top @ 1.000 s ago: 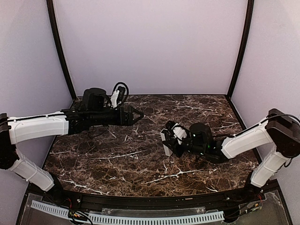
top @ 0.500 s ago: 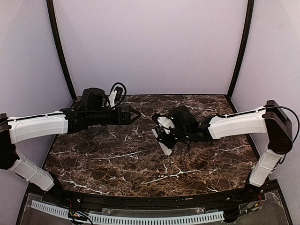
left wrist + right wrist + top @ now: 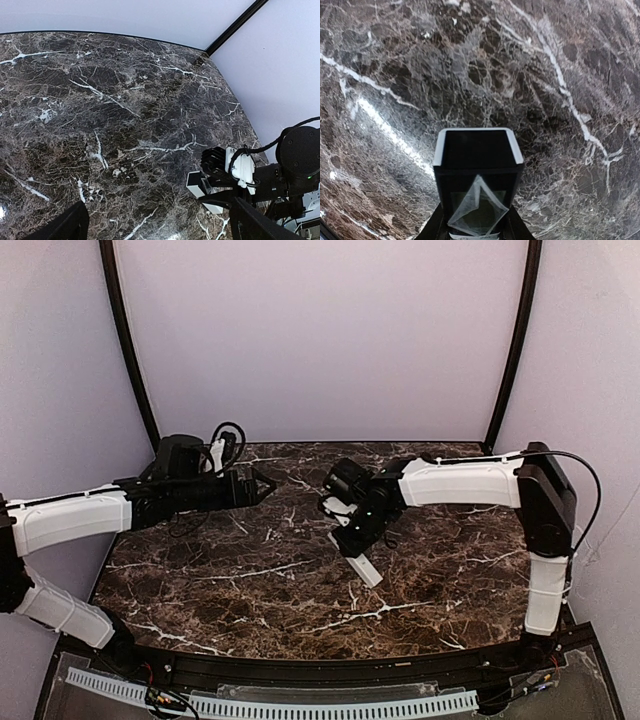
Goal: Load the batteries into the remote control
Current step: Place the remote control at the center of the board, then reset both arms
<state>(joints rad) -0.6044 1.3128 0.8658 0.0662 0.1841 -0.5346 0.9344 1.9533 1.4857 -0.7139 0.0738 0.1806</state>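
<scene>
The pale lilac walls (image 3: 320, 340) of the enclosure fill the upper half of the overhead view. Below them lies the dark marble worktop (image 3: 230, 580).

The right arm (image 3: 460, 482) has changed most. A second ago it reached in lower down from the right of the frame, and now it stretches almost level across the upper middle. The left arm (image 3: 80, 515) reaches in from the left edge and has drawn back a little towards the upper left.

The left tool (image 3: 266, 484) has its fingers wide apart and holds nothing. Its own camera shows bare marble between them, and the right tool with the remote at the lower right. The right tool (image 3: 348, 530) is clamped on the remote control (image 3: 366, 570). This white bar slants down and to the right from the fingers at the centre of the frame, its free end close to the marble or touching it; I cannot tell which.

Seen from the right wrist, the remote stands end-on at the bottom centre. It looks like a dark hollow with a white rim, probably the open battery bay. A pale, see-through triangular piece (image 3: 477, 205) sits in front of it near the fingers, and what it is I cannot make out.

The free left tool has drawn away from the remote, so this reads as setting the remote down on the marble. No batteries show in any view, so loading has most likely not begun.
</scene>
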